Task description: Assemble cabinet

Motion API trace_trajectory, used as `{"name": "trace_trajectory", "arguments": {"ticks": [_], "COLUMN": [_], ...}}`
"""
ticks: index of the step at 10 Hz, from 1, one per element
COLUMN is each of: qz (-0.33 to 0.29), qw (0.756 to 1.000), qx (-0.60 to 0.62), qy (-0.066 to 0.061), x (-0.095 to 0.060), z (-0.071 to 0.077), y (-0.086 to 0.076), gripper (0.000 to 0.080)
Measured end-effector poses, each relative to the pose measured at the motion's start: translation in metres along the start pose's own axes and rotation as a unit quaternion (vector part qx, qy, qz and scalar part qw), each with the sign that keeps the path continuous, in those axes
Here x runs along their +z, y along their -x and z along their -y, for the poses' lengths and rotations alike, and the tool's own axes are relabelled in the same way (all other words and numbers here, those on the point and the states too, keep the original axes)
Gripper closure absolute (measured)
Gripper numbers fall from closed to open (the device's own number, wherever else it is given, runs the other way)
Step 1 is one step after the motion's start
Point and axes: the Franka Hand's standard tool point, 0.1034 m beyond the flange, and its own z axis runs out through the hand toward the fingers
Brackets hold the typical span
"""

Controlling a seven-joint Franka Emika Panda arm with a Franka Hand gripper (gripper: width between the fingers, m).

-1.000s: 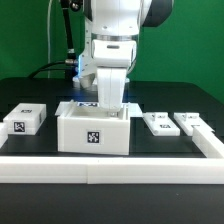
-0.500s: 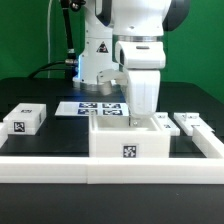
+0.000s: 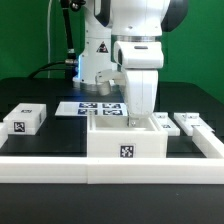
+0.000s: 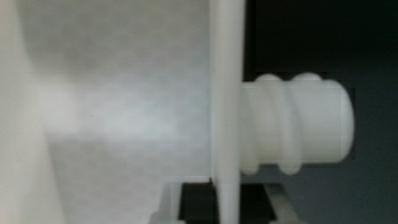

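The large white square plastic box (image 3: pixel 127 142) is seen standing upright on the black tabletop (image 3: pixel 40 92), its open side upward and a black-and-white square tag on its front face, just behind the raised white rail (image 3: pixel 50 166); the pincer (image 3: pixel 140 117) is lowered into it from above, and in the wrist view a thin wall is shown edge-on with the fingers closed tightly on either side, so the box is held by that wall; a ribbed white round stub (image 4: pixel 302 120) is seen projecting from the wall. Two small flat white tagged panels (image 3: pixel 158 122) are laid at the exterior view's right; a small white tagged block (image 3: pixel 25 120) is set at its left; the marker board (image 3: pixel 95 108) lies behind the box.
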Motion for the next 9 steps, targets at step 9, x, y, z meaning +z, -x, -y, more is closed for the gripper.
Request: {"name": "trace_trajectory", "arguments": {"ticks": [9], "qz": [-0.005], "qw": [1.0], "qx": [0.017], "qy": [-0.011], "x": [0.001], "z": [-0.024], "y": [-0.08], "gripper": [0.0762]}}
